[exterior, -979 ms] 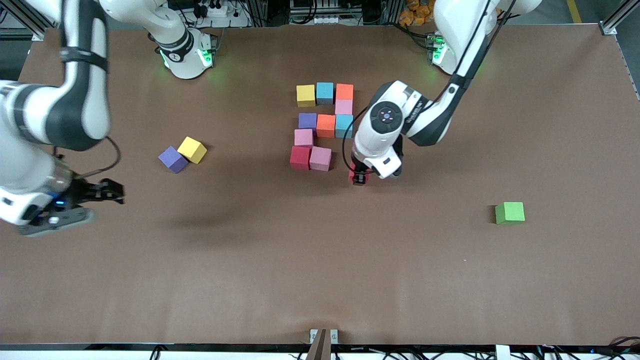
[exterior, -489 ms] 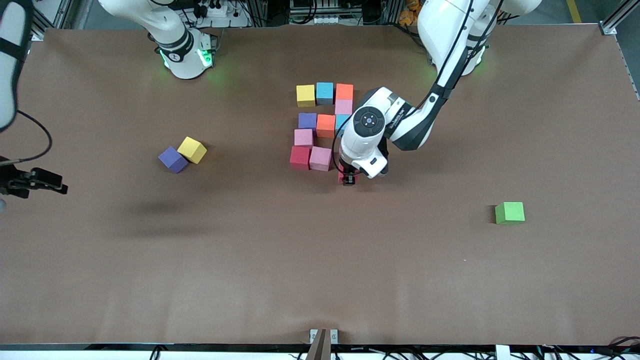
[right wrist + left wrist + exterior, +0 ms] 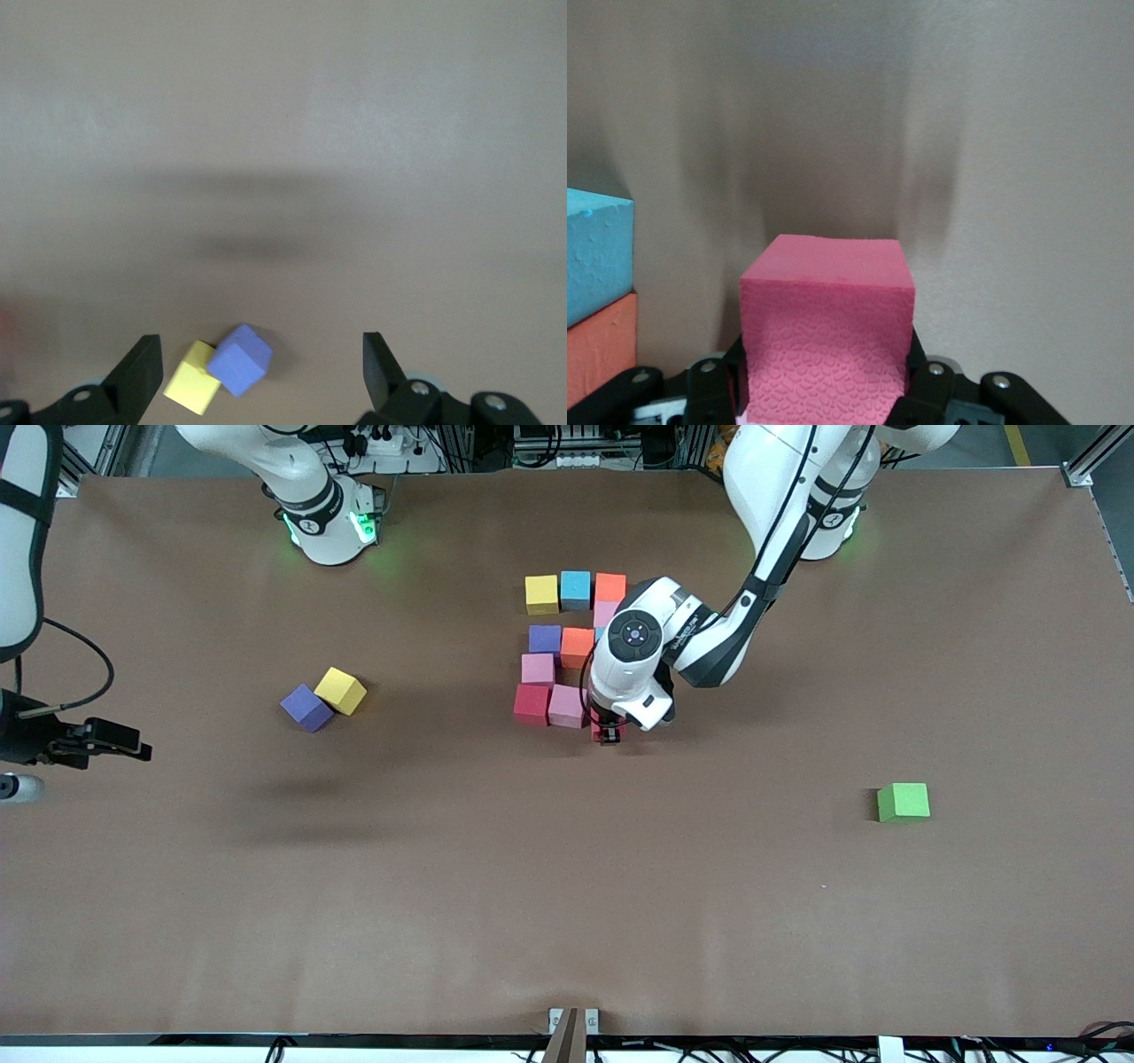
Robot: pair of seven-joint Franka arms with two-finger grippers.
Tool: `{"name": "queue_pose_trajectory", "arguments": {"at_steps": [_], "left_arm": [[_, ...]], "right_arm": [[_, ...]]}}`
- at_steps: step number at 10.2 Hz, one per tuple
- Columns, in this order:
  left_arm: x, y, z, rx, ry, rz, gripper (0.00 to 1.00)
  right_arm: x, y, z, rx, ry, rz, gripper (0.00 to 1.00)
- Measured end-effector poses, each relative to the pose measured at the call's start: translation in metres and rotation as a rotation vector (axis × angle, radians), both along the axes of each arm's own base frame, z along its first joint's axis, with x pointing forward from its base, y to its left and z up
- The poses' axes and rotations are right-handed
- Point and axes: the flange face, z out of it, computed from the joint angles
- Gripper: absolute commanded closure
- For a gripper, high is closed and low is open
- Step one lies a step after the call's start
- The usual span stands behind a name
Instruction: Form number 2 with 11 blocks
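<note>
Both arms are glossy white shells with black bands at the joints, and green lights glow on the round bases. A thin black cable runs along the left arm [image 3: 762, 558], looping at its wrist; the wrist cap shows a dark round disc with a small purple dot. At 9 o'clock, the right arm [image 3: 22, 531] carries another black cable loop. Black fingers [image 3: 133, 376] bear silver screws.
</note>
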Motion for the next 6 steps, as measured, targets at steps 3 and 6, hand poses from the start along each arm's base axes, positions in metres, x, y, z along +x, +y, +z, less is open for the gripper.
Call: {"name": "queue_pose_trajectory", "arguments": {"at_steps": [3, 6], "left_arm": [[-0.005, 0.002, -0.008, 0.006, 0.005, 0.001, 0.88], [-0.018, -0.007, -0.013, 0.017, 0.011, -0.007, 0.87]], "right_arm": [[0.002, 0.012, 0.004, 0.004, 0.007, -0.038, 0.00], [0.000, 0.043, 0.016, -0.051, 0.020, -0.087, 0.00]]}}
